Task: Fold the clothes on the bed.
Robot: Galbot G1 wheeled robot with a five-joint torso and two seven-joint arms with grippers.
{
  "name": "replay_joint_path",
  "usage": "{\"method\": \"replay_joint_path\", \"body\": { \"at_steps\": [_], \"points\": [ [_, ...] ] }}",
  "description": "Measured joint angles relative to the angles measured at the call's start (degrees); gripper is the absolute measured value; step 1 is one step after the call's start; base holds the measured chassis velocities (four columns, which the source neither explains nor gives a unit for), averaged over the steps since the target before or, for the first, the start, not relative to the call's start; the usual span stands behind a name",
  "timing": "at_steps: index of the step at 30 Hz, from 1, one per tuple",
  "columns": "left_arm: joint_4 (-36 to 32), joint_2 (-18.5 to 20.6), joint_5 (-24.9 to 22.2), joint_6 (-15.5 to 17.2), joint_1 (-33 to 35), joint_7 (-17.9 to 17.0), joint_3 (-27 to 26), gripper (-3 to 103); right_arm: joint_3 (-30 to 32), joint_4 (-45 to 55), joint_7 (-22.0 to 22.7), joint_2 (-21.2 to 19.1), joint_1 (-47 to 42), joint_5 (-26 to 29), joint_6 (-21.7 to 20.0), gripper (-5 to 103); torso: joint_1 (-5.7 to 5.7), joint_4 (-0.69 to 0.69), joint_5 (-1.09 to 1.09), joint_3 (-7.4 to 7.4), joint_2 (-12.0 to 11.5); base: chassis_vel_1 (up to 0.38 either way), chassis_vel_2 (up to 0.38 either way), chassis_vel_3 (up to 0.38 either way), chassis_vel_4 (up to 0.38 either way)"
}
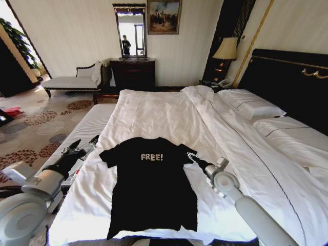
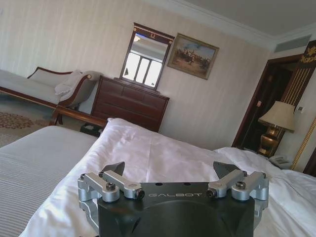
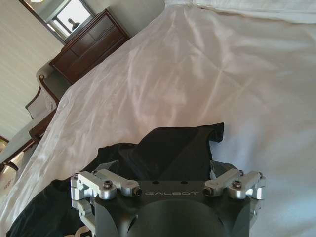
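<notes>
The black T-shirt (image 1: 151, 189) with white "FREE!" lettering lies flat, chest up, on the near part of the white bed (image 1: 154, 110). My right gripper (image 1: 190, 156) sits at the shirt's right sleeve. In the right wrist view that gripper (image 3: 165, 170) is open, with the rumpled black sleeve (image 3: 173, 148) lying between its spread fingers on the duvet (image 3: 197, 74). My left gripper (image 1: 84, 142) hovers open beside the bed's left edge, a little way from the left sleeve. In the left wrist view it (image 2: 170, 170) holds nothing and faces along the duvet (image 2: 148, 153).
White pillows (image 1: 251, 105) and a dark headboard (image 1: 287, 77) lie to the right. A striped lower mattress (image 1: 87, 128) adjoins the bed's left side, with patterned carpet beyond. A dresser (image 1: 133, 72) with a mirror, a chaise bench (image 1: 72, 82) and a lamp (image 1: 225, 48) stand along the far wall.
</notes>
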Motion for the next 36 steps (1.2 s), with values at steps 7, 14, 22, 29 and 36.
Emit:
{"method": "replay_joint_path", "body": {
  "at_steps": [7, 14, 22, 29, 36],
  "points": [
    [0.0, -0.5, 0.6, 0.1, 0.0, 0.0, 0.3, 100, -1.1, -2.1, 0.1, 1.3, 0.9, -1.2, 0.0, 100, 0.00, -0.01, 0.00, -0.01, 0.0, 0.000, 0.000, 0.000, 0.000],
    [0.0, -1.0, 1.1, 0.1, 0.0, 0.0, 0.8, 100, -2.3, -4.6, -0.2, 2.3, 2.0, -2.8, 0.1, 94, -0.01, -0.01, 0.01, -0.01, 0.0, 0.000, 0.000, 0.000, 0.000],
    [0.0, -1.2, 1.4, 0.2, -0.1, 0.0, 1.3, 100, -2.1, -5.5, -0.3, 2.4, 2.8, -3.6, 0.4, 67, -0.01, 0.00, 0.01, -0.01, 0.0, 0.000, 0.000, 0.000, 0.000],
    [0.0, -1.4, 2.3, 0.2, -0.8, 0.0, 2.8, 100, -0.1, -4.2, -0.2, 1.5, 0.9, -5.1, 0.7, 54, -0.01, -0.01, 0.01, -0.01, 0.0, 0.000, 0.000, 0.000, 0.000],
    [0.0, -1.8, 3.1, 0.2, -1.2, 0.1, 3.9, 100, 0.6, -6.1, -0.3, 1.2, 1.1, -5.9, 0.9, 81, -0.01, -0.01, 0.01, -0.01, 0.0, 0.000, 0.000, 0.000, 0.000]
  ]
}}
